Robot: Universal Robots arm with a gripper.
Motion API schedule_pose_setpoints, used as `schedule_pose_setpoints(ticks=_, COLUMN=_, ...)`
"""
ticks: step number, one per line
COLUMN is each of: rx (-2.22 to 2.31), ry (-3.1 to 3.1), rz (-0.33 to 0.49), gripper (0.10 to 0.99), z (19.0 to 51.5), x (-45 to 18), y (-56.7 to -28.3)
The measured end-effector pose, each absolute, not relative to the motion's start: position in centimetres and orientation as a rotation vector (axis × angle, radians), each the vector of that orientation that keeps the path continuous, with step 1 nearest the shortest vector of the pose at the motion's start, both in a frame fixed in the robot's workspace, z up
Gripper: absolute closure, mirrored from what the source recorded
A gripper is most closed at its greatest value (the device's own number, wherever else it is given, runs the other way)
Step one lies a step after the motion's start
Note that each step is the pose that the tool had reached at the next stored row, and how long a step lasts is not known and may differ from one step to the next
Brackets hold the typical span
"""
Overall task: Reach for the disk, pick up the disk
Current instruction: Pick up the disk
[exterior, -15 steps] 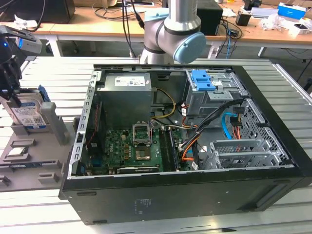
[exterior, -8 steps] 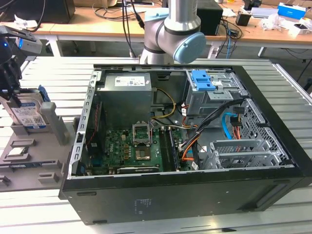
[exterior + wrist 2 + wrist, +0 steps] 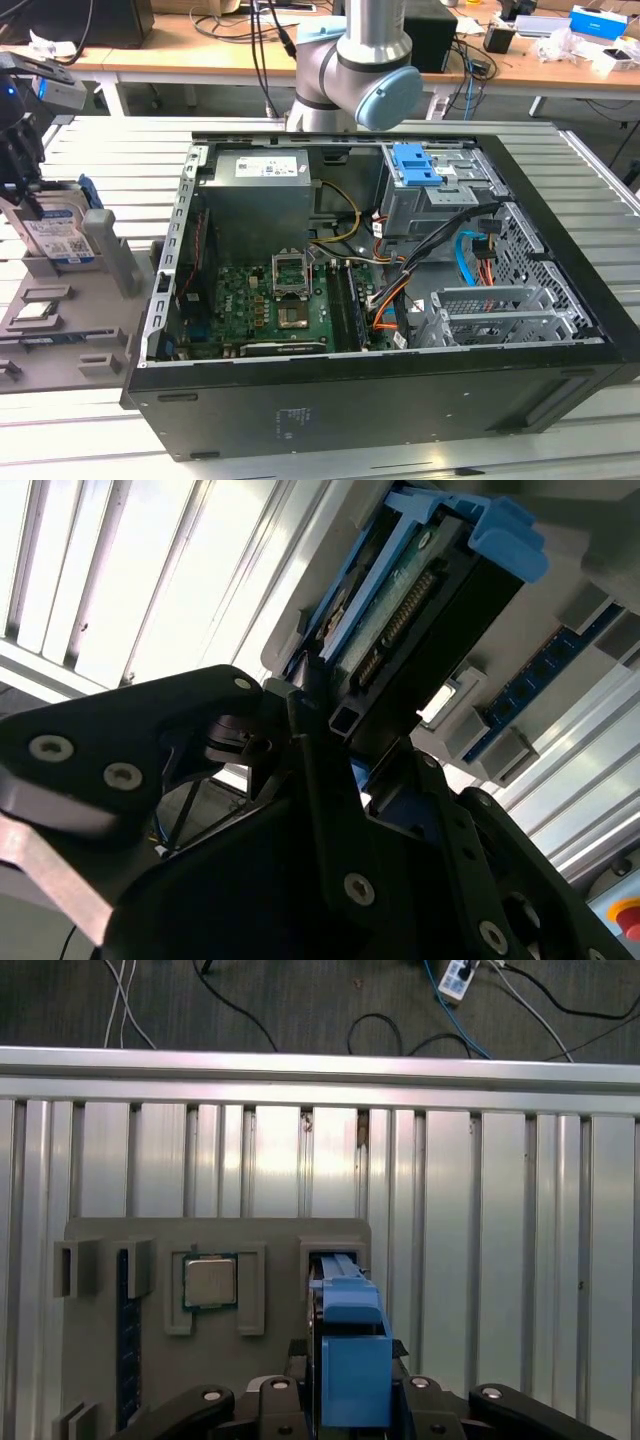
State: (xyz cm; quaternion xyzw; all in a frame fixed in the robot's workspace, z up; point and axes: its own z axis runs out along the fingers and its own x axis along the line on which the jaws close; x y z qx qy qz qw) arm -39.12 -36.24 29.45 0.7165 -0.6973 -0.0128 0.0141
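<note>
The disk [image 3: 52, 236] stands on edge in a slot of the grey fixture [image 3: 70, 345] at the exterior view's left, its white-and-blue label facing out and its blue bracket along the edge. My gripper [image 3: 20, 165] comes down on it from above. In the first wrist view the disk's blue bracket [image 3: 350, 1350] rises out of its slot between the black fingers [image 3: 297, 1348], which press against both sides. The second wrist view shows the disk [image 3: 420, 600] with its connector edge showing, clamped in my gripper [image 3: 370, 745]. The disk's lower part sits in the slot.
A small square processor chip [image 3: 210, 1282] lies in a pocket of the fixture beside the disk's slot. The open computer case [image 3: 400, 300] takes up the middle of the slatted metal table, with a blue clip [image 3: 415, 165] on its drive cage. Desks with cables stand behind.
</note>
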Motion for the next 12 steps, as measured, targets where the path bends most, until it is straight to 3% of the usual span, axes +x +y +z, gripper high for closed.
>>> schedule_pose_setpoints(ticks=12, rx=2.230, ry=-2.170, rz=-0.040, gripper=0.722, z=32.3, x=-38.9, y=-36.1)
